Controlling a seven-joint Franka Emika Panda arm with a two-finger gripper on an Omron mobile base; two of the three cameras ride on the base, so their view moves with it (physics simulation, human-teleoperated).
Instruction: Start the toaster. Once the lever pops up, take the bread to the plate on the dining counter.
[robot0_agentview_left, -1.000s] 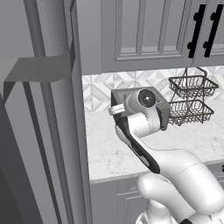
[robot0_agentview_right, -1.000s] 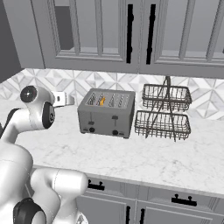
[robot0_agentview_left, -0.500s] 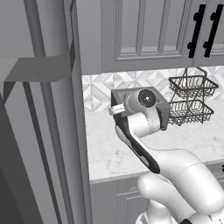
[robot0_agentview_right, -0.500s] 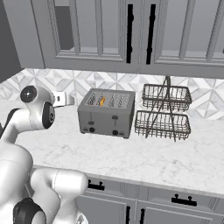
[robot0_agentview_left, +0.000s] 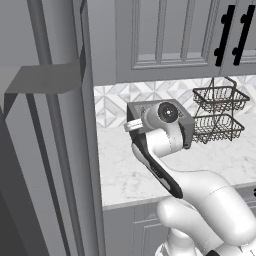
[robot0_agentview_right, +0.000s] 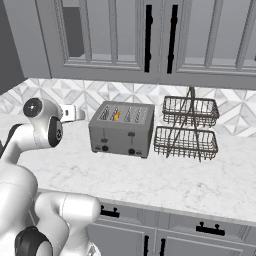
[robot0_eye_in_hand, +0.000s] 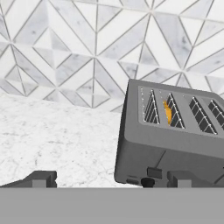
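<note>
The grey toaster (robot0_agentview_right: 121, 131) stands on the marble counter against the tiled wall, also seen as the toaster (robot0_eye_in_hand: 175, 135) in the hand view. The bread (robot0_agentview_right: 116, 115) sits down in a top slot, showing as an orange-tan sliver, the bread (robot0_eye_in_hand: 167, 112). A small dark lever (robot0_eye_in_hand: 154, 172) sits low on the front, above a black knob (robot0_eye_in_hand: 148, 182). My gripper (robot0_eye_in_hand: 113, 179) is open, fingertips wide apart, hovering left of the toaster and apart from it; the gripper (robot0_agentview_right: 69, 113) points at the toaster's left end. The plate and the dining counter are out of view.
A two-tier black wire basket (robot0_agentview_right: 187, 128) stands right of the toaster. Grey wall cabinets (robot0_agentview_right: 150, 40) hang low above the counter. A tall grey panel (robot0_agentview_left: 55, 150) closes the counter's left end. Bare marble counter (robot0_agentview_right: 165, 175) lies in front of the toaster.
</note>
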